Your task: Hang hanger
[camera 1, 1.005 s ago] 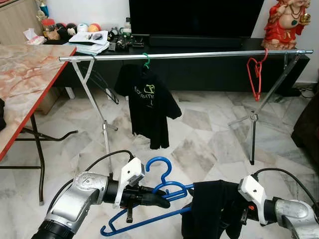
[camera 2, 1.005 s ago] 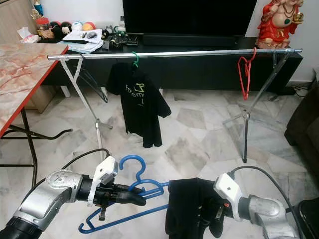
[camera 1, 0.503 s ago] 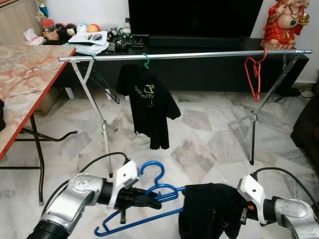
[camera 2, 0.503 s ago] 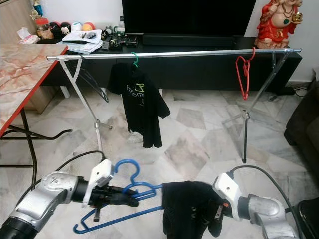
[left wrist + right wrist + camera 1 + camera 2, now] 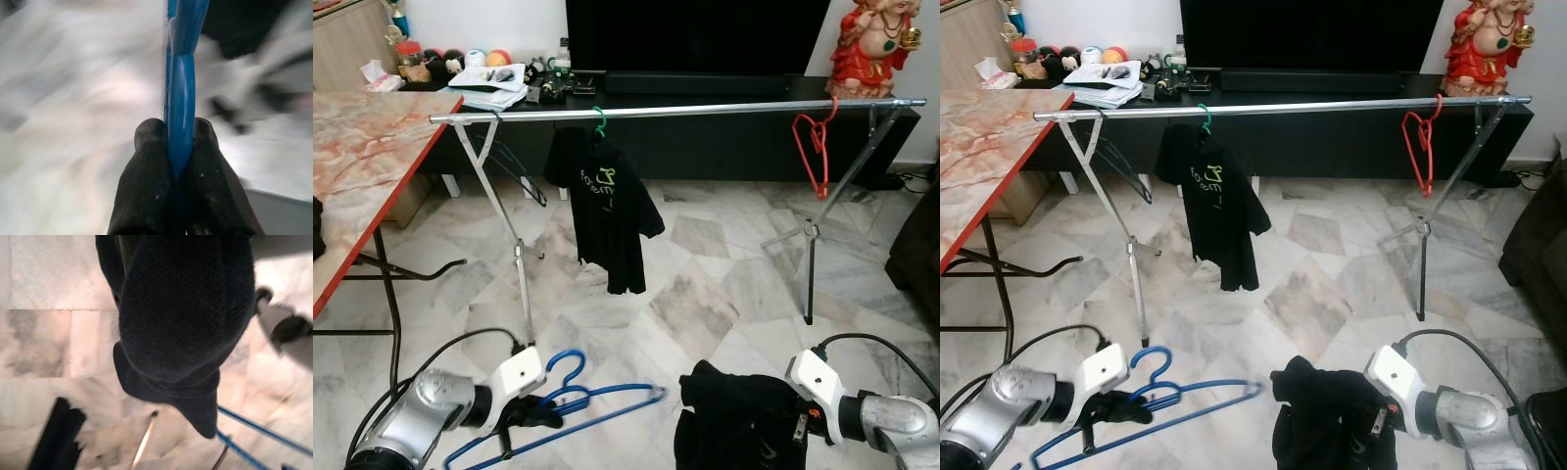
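My left gripper [image 5: 540, 412] is low at the bottom left, shut on the neck of a blue hanger [image 5: 607, 400]. In the left wrist view both fingers [image 5: 146, 166] pinch the blue hanger [image 5: 180, 98]. My right gripper [image 5: 798, 426] is low at the bottom right, shut on a bunched black garment [image 5: 739, 421] that hangs over it and hides its fingers. The garment [image 5: 186, 313] is apart from the hanger. Ahead stands a silver rail [image 5: 705, 107] with a black T-shirt [image 5: 607, 211] on a green hanger, a red hanger [image 5: 813, 147] and a dark hanger [image 5: 514, 166].
A marble-topped table [image 5: 367, 157] with a red edge stands at the left. Behind the rail is a black TV console [image 5: 724, 83] with clutter and a red statue [image 5: 873, 44]. A dark sofa [image 5: 915, 255] is at the right edge. Open marble floor lies between me and the rail.
My left gripper has drawn the blue hanger down and to the left, out of the black garment. The garment has stayed at the right gripper, a little lower.
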Available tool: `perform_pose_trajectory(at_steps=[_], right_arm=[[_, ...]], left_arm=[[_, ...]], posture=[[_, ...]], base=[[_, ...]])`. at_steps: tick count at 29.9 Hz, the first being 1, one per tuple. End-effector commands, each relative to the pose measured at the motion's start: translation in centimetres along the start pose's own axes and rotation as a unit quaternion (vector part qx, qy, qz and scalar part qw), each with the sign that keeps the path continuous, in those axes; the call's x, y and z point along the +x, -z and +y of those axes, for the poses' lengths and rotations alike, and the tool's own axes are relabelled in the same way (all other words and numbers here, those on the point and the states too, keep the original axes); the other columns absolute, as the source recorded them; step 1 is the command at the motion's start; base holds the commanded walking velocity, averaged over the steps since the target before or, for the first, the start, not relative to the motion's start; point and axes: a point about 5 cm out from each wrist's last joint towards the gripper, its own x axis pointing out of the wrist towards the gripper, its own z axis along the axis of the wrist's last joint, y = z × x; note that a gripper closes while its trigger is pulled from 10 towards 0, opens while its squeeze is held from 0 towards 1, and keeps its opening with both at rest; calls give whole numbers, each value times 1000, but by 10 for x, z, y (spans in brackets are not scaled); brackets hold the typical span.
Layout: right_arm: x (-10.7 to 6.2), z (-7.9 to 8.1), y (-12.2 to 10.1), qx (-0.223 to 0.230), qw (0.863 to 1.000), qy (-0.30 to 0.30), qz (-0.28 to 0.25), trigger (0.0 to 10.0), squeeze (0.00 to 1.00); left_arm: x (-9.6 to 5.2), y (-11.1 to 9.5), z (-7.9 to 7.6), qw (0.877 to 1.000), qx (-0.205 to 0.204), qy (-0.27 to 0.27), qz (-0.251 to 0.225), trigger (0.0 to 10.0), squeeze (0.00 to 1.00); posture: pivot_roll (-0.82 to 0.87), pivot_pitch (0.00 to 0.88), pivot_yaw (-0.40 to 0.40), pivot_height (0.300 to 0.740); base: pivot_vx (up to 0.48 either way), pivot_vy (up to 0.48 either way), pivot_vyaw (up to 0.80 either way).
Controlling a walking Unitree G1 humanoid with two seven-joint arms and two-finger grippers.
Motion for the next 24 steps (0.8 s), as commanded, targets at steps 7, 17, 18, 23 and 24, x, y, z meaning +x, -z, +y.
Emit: perform_pose_trajectory(at_steps=[7,17,18,23,24], right_arm=[[11,6,6,95,983,142,-74,0,0],[18,21,8,223,890,368,-150,0,0],[18,25,4,212,886,385,-146,0,0],[11,28,-7,197,865,434,-159,8392,0],[4,26,-10,197,855,451,-165,10000,0]], left_arm=[[8,77,-27,972,-86,-179,125,10000,0],[-4,144,-84,909,-247,-265,207,10000,0],[-4,147,-90,910,-246,-259,212,10000,0],[-3,148,-92,896,-278,-279,207,10000,0],[-2,146,-91,887,-304,-288,197,10000,0]], posture=[[-100,91,16,740],[-112,88,36,740],[-115,85,36,740],[-107,76,29,740],[-106,75,27,740]], base=[[0,0,0],[0,0,0],[0,0,0],[0,0,0],[0,0,0]])
